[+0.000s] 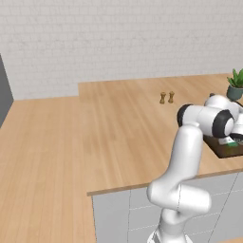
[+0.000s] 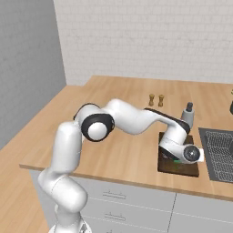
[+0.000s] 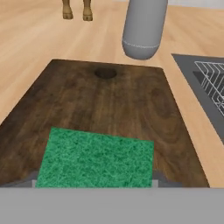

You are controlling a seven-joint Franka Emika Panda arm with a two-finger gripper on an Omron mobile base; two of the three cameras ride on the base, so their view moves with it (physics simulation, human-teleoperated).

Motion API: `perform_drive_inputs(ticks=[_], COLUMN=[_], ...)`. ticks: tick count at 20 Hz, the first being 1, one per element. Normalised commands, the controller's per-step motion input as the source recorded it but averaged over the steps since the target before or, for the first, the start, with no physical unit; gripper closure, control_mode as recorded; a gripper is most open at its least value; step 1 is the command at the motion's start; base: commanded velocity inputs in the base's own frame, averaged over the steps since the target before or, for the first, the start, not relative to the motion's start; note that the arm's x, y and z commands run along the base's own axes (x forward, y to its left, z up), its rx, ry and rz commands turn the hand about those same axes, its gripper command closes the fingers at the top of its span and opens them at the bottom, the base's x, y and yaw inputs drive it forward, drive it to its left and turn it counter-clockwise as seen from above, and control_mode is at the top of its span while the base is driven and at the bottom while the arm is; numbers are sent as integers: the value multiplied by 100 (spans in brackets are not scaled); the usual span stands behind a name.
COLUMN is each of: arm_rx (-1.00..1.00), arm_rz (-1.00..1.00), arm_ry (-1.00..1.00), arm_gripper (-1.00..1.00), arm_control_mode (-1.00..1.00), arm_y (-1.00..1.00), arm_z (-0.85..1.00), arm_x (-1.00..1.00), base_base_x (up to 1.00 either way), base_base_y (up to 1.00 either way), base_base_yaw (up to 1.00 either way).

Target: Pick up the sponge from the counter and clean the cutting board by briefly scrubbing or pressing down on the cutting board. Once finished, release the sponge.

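The green sponge [image 3: 96, 159] lies flat on the near part of the dark brown cutting board [image 3: 109, 100], and in the hand view it sits right in front of the camera. My gripper [image 3: 96, 181] is down on it, with a grey fingertip at each side of the sponge, shut on it. In the right base view the hand [image 2: 182, 152] hangs low over the cutting board [image 2: 179, 169], which lies near the front edge of the light-wood counter [image 2: 118, 150]. In the left base view a bit of green sponge [image 1: 231, 143] peeks out under the hand, on the board [image 1: 223, 151].
A grey bottle [image 3: 144, 26] stands just beyond the board's far edge. A dark grey sink with a wire rack in it lies right of the board. Two small brown shakers [image 2: 156, 100] stand farther back, and a potted plant [image 1: 236, 83] stands at the far right.
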Motion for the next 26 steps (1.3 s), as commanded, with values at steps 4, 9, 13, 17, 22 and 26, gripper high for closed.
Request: perform_drive_inputs(ticks=[4,9,13,17,22,26], arm_rx=[0,0,0,0,-1,0], arm_rz=[0,0,0,0,0,0], arm_ry=[-9,-9,-8,-10,-11,-13], arm_gripper=[100,100,100,100,100,100], arm_control_mode=[-100,-100,-100,-100,-100,-100], arm_y=[0,1,5,8,11,11], arm_z=[-34,-31,-25,-28,-33,-23], arm_x=[52,61,63,62,54,48], base_base_x=[0,0,0,0,0,0], base_base_y=[0,0,0,0,0,0], base_base_yaw=[0,0,0,0,0,0])
